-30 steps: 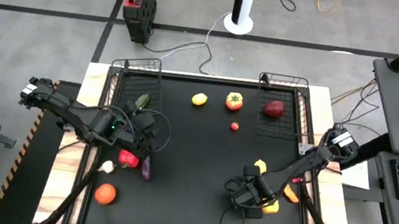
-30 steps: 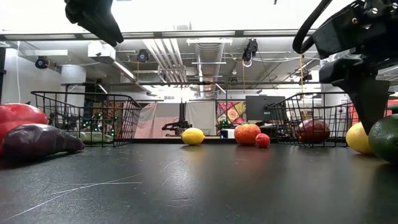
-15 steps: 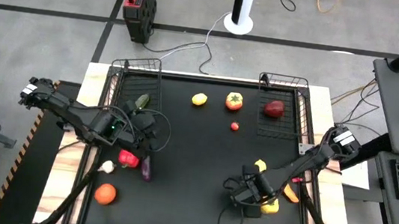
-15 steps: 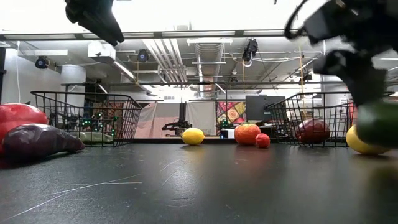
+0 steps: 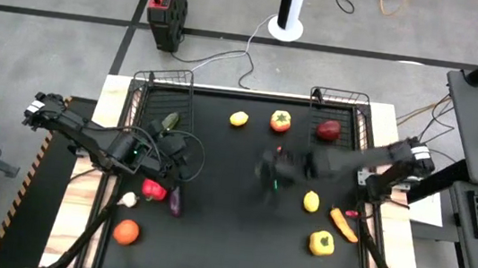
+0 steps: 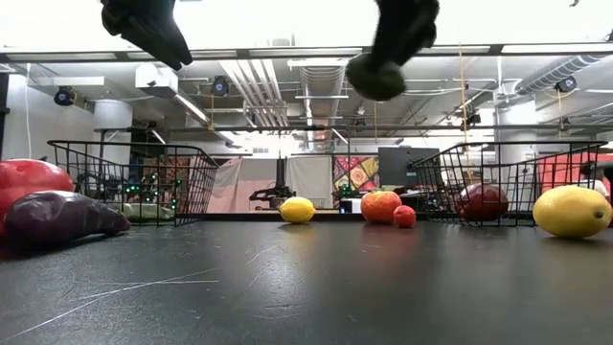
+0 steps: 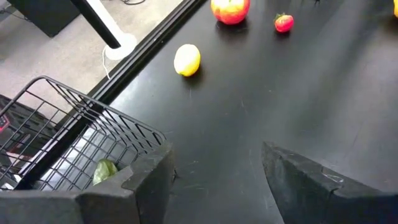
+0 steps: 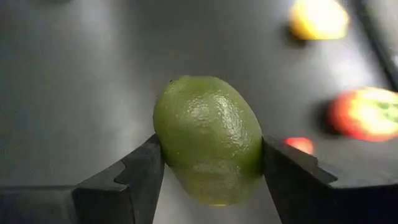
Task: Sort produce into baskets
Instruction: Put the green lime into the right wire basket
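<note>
My right gripper (image 5: 271, 172) hangs over the middle of the table, shut on a green lime (image 8: 208, 140). In the low view the lime (image 6: 375, 77) is high above the table. My left gripper (image 5: 173, 158) is open and empty, above the table beside the left basket (image 5: 164, 98), which holds a green piece (image 7: 106, 169). The right basket (image 5: 341, 128) holds a dark red fruit (image 5: 329, 130). A lemon (image 5: 239, 119), an orange tomato (image 5: 281, 120) and a small red piece (image 7: 283, 23) rest on the table at the far middle. My right gripper pinches the lime between its two fingers, one finger (image 8: 134, 180) on each of two opposite sides (image 8: 169, 146). In the low view the fingers come from above and the lime sits at their lower ends. The lime is lifted clear of the table.
A lemon (image 5: 311, 201), a carrot (image 5: 343, 224) and a yellow pepper (image 5: 321, 244) lie at the near right. A red pepper (image 5: 153, 189), an eggplant (image 5: 175, 201), garlic (image 5: 128, 199) and an orange tomato (image 5: 126, 231) lie at the near left. The middle of the black table top (image 5: 228, 232) is bare.
My right gripper has risen with the lime and swung from the near right toward the middle of the table, far and left. The lime is now lifted high and clear. The lemon and the yellow pepper beside where it was stay on the table.
</note>
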